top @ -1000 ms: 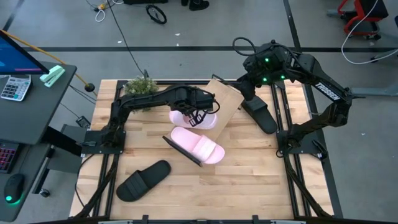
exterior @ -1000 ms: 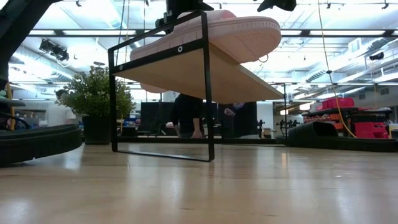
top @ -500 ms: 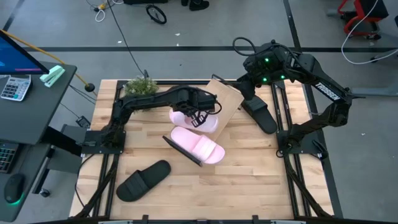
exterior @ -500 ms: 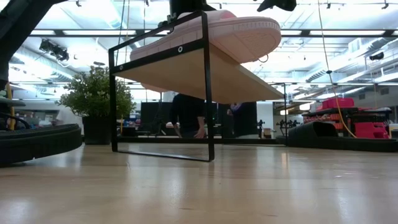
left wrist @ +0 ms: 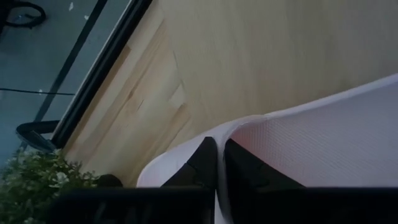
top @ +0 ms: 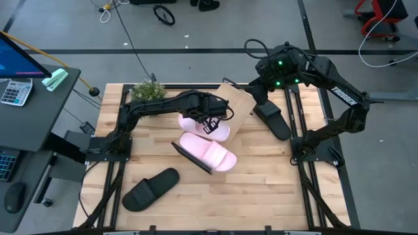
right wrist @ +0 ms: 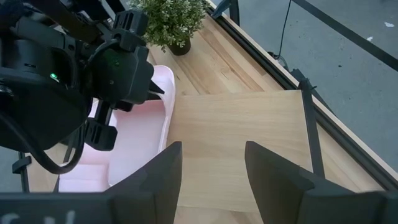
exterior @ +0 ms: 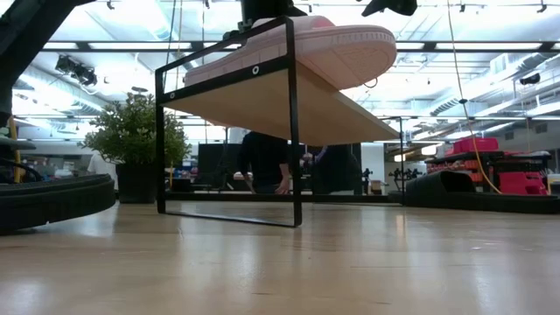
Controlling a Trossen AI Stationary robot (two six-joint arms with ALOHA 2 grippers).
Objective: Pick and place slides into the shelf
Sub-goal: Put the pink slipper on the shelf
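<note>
- Since a second ago, we see the pink slide (top: 208, 128) held by the left gripper (top: 210, 122) shift slightly toward the right along the shelf (top: 236, 104); the shelf and the second pink slide on it have also moved slightly to the right.
- Near the table's left front corner, a black slide (top: 150, 189) lies flat on the slatted table (top: 261, 189), well apart from the rest.
- At the back left we see a small plant (top: 147, 90).
- Our left arm reaches from the left across to the middle; in the left wrist view its fingers (left wrist: 205, 165) are pressed onto the thin edge of the pink slide (left wrist: 323, 149), pinching it, with the shelf board (left wrist: 261, 56) just behind.
- A second pink slide (top: 210, 152) rests on the shelf's near end, just in front of the held one; the low view shows it as a pink sole (exterior: 341, 48) above the black end frame (exterior: 290, 122).
- Our right gripper (top: 260, 91) hovers over the shelf's far right corner; the right wrist view shows its fingers (right wrist: 158, 177) spread, holding nothing, above the board (right wrist: 242, 124).
- Right of the shelf, the other black slide (top: 273, 121) lies on the table.
</note>
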